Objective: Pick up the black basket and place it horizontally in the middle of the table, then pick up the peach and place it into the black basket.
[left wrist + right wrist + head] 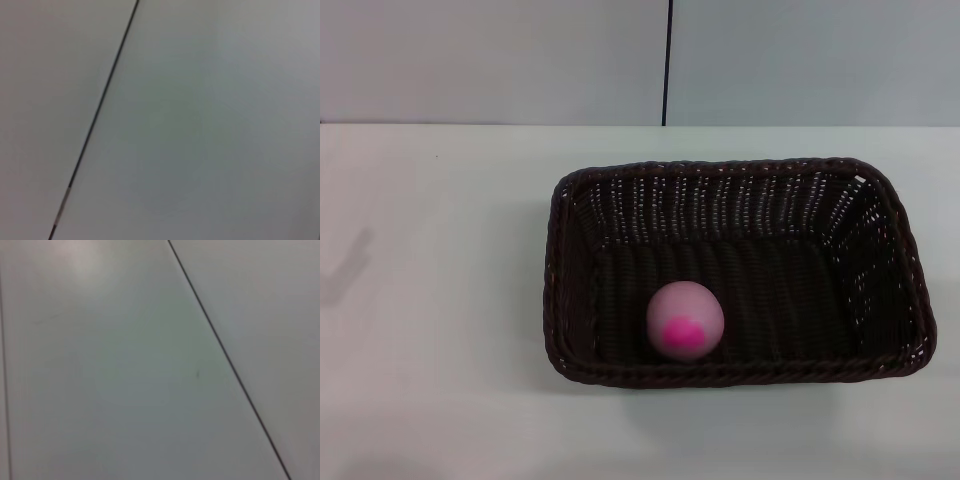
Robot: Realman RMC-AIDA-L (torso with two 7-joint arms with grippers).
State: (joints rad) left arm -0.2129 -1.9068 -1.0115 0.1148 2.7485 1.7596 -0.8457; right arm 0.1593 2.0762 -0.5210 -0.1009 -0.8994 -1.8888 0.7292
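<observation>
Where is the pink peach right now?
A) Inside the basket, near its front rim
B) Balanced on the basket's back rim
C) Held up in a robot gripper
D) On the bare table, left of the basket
A: in the head view the peach lies on the floor of the black basket, close to its near rim, and no gripper is in view.

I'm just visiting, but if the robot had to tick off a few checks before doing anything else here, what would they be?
1. Peach inside the black basket: ok, it rests on the basket floor near the front wall.
2. Basket lying lengthwise across the table: ok, long side runs left to right.
3. Basket in the middle of the table: not ok, it sits toward the right side in the head view.
4. Basket upright and flat: ok, the rim looks level.
5. Both grippers clear of the basket: ok as far as the head view shows; neither appears there.
6. Grippers open or shut: cannot tell, none is visible.
</observation>
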